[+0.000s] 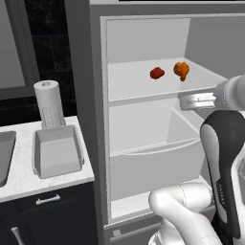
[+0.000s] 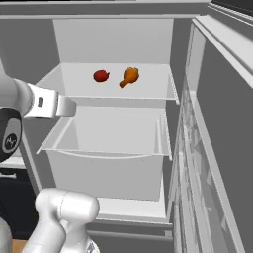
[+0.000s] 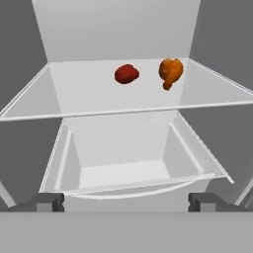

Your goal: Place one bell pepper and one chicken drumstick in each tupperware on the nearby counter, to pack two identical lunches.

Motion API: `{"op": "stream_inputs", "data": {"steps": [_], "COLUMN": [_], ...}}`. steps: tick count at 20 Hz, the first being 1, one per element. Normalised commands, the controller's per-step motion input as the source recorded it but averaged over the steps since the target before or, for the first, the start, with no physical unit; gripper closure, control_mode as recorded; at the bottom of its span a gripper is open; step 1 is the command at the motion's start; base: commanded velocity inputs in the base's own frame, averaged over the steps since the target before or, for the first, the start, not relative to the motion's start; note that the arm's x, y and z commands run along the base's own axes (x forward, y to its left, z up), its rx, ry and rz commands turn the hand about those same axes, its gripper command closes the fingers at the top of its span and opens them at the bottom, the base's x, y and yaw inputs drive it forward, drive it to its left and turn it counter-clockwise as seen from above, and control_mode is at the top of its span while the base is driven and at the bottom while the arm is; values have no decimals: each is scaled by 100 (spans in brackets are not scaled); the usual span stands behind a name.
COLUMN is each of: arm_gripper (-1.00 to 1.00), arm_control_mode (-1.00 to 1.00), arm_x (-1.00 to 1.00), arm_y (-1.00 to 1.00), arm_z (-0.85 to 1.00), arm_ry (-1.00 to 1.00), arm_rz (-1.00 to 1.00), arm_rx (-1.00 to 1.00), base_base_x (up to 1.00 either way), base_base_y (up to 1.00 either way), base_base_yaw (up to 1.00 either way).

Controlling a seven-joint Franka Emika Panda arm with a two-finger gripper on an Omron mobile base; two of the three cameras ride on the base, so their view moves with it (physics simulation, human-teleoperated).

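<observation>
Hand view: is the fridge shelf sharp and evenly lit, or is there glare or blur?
Hand view: flat even light, no glare; red pepper and drumstick softly pixelated, barely shadowed. Left base view: the tupperware looks equally soft.

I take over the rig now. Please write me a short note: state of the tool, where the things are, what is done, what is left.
Tool: open, empty, facing the open fridge in front of the drawer.
Red bell pepper and chicken drumstick: side by side on the fridge shelf, apart.
Two tupperwares in view on the counter, nothing seen in them.
Done: nothing packed in the tubs yet.
Left: grasp the food, carry it to a tub.
</observation>
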Motion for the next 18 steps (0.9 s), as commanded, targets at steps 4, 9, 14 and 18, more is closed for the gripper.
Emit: {"op": "stream_inputs", "data": {"steps": [4,9,14,18], "arm_gripper": [-100,-100,-100,-100], "arm_control_mode": [-100,-100,-100,-100], "arm_x": [44,41,53,30], "arm_y": [-28,-30,-28,-53], "arm_z": [12,14,7,1], "arm_ry": [-12,-1,12,1], "arm_rz": [-1,-5,-12,-1], "arm_rx": [0,0,-3,0], "base_base_x": [0,0,0,0], "base_base_y": [0,0,0,0], "base_base_yaw": [0,0,0,0]}}
